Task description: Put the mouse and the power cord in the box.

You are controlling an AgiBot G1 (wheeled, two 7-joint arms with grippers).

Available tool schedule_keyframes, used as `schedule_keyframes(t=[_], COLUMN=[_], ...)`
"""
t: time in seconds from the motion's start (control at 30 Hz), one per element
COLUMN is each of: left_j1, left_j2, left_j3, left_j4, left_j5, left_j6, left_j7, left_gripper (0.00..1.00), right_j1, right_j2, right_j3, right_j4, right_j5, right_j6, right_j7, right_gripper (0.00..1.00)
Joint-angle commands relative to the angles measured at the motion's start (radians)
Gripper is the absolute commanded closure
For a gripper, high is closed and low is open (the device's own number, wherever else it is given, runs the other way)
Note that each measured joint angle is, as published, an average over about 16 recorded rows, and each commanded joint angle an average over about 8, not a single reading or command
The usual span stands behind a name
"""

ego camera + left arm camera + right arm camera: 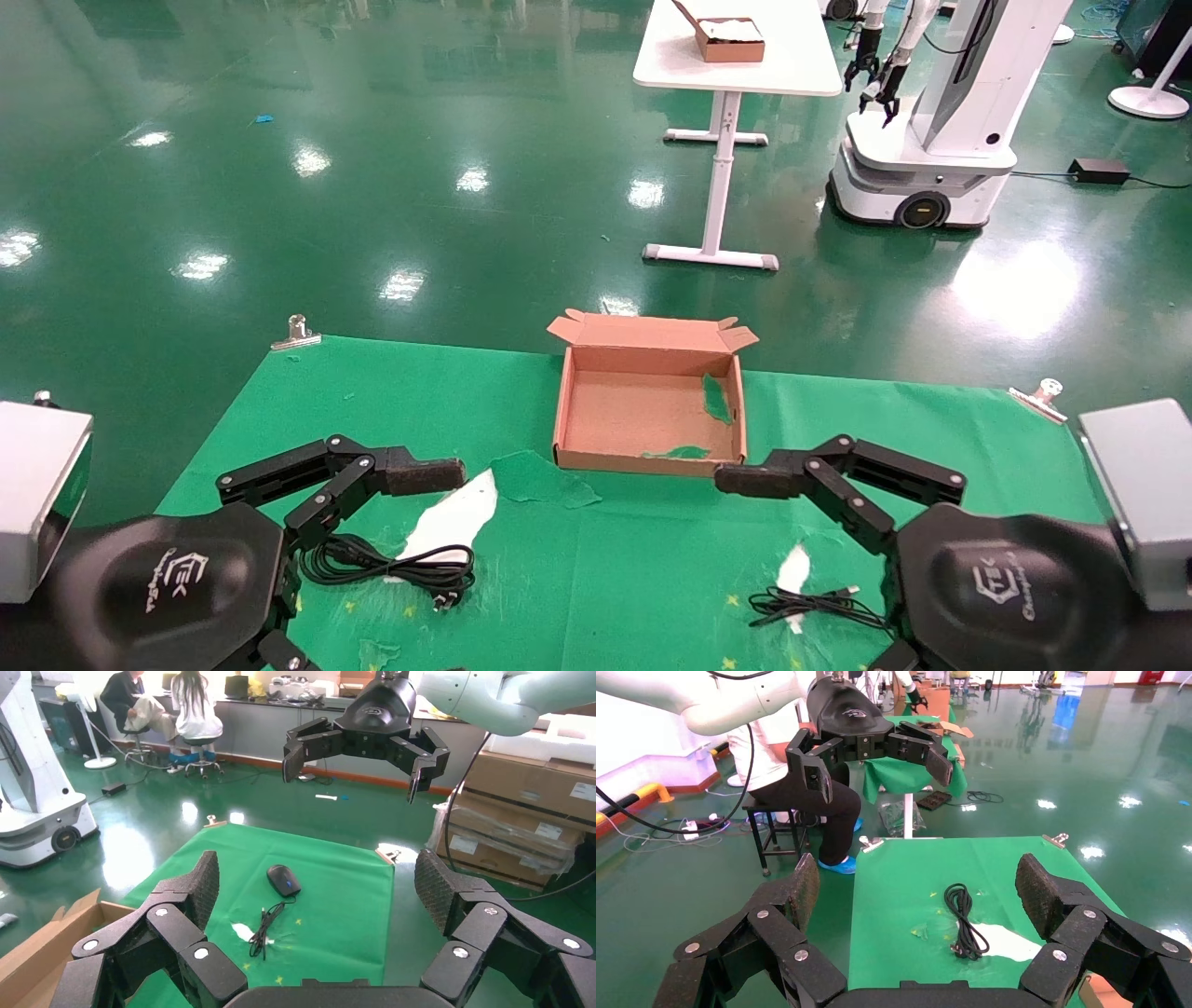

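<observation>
Your table [652, 559], covered in green cloth, carries every task item. The box [649, 405] sits open and empty at the far centre of the table, flaps upright, with green scraps stuck to its inner wall. Your left gripper [316, 903] hovers above the near left of the table, fingers [193, 888] spread wide apart and holding nothing. Your right gripper [919, 896] hovers above the near right, its fingers [1039, 892] likewise spread wide and empty. The power cord [391, 562] lies coiled on the cloth under the left gripper, its plug pointing toward the near edge. The mouse [283, 879] rests on the right side of the table, with its thin cable [805, 604] bunched beside it, well apart from the box.
</observation>
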Motion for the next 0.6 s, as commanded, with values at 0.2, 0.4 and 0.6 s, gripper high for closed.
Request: schedule_keyframes(t=[0.2, 0.4, 0.6], left_j1=[0.0, 0.0, 0.0], left_j2=[0.0, 0.0, 0.0], left_j3=[0.0, 0.0, 0.0], left_j4=[0.0, 0.0, 0.0], left_j5=[0.0, 0.0, 0.0], left_j6=[0.0, 0.0, 0.0], left_j7=[0.0, 0.0, 0.0], left_gripper=[0.0, 0.0, 0.0], right_j1=[0.0, 0.0, -0.001], right_j2=[0.0, 0.0, 0.001], right_j3=[0.0, 0.0, 0.001], right_j4=[0.0, 0.0, 0.001], right_j5=[0.0, 0.0, 0.001], right_j6=[0.0, 0.0, -0.001], right_j7=[0.0, 0.0, 0.0], right_gripper=[0.0, 0.0, 0.0])
